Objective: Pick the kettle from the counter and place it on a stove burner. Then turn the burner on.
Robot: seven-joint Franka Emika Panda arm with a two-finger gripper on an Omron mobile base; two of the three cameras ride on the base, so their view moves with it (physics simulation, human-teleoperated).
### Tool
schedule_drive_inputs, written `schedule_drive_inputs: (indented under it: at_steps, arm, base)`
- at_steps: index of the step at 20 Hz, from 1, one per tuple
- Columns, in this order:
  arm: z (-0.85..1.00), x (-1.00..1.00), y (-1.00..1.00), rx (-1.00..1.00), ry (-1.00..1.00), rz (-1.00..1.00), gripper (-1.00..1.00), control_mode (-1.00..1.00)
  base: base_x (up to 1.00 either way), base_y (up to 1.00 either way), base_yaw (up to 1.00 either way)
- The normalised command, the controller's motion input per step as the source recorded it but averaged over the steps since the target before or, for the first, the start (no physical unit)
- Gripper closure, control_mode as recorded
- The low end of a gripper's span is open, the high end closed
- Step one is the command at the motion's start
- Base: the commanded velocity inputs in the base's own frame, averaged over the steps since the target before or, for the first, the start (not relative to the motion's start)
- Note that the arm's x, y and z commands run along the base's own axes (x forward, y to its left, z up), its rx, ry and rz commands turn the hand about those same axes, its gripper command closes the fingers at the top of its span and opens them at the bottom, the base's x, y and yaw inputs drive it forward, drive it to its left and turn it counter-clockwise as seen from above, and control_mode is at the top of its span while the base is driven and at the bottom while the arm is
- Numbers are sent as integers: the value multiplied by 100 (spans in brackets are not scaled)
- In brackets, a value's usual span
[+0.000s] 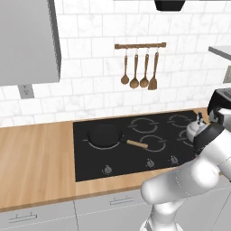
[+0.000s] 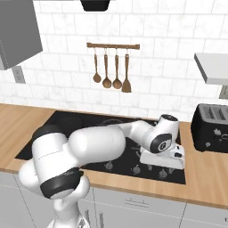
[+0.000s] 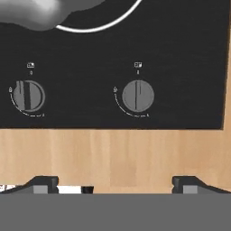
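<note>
The silver kettle (image 1: 194, 129) stands on the right side of the black cooktop (image 1: 90, 164), on a stove burner whose pale ring (image 3: 97, 28) curves under the kettle's blurred base (image 3: 38, 11) in the hand view. My gripper (image 3: 115, 184) is open and empty. It hangs over the cooktop's front edge, above the wooden counter (image 3: 113, 151), and faces two round control knobs (image 3: 28, 95) (image 3: 137, 95). In the right base view the gripper (image 2: 163, 167) points down at the front knob row. My arm hides the kettle there.
A black frying pan (image 1: 104, 135) with a wooden handle sits on the left burner. A dark toaster (image 2: 209, 127) stands on the counter right of the cooktop. Wooden utensils (image 1: 140, 72) hang on the tiled wall. Bare counter (image 1: 36, 158) stretches to the left.
</note>
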Motion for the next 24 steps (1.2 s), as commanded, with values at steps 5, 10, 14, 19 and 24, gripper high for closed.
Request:
schedule_drive_inputs:
  at_steps: [5,10,14,19,24]
  arm:
    - [-23,14,-5,0,-3,35,-100,-100]
    - [-9,54,0,0,0,7,-100,-100]
    - [-15,15,-12,0,0,-4,-100,-100]
    - [-31,0,-13,0,-4,-11,-100,-100]
    - [-7,0,0,0,-9,-3,-100,-100]
  base:
    - [0,0,0]
    - [0,0,0]
    - [0,0,0]
    - [0,0,0]
    - [0,0,0]
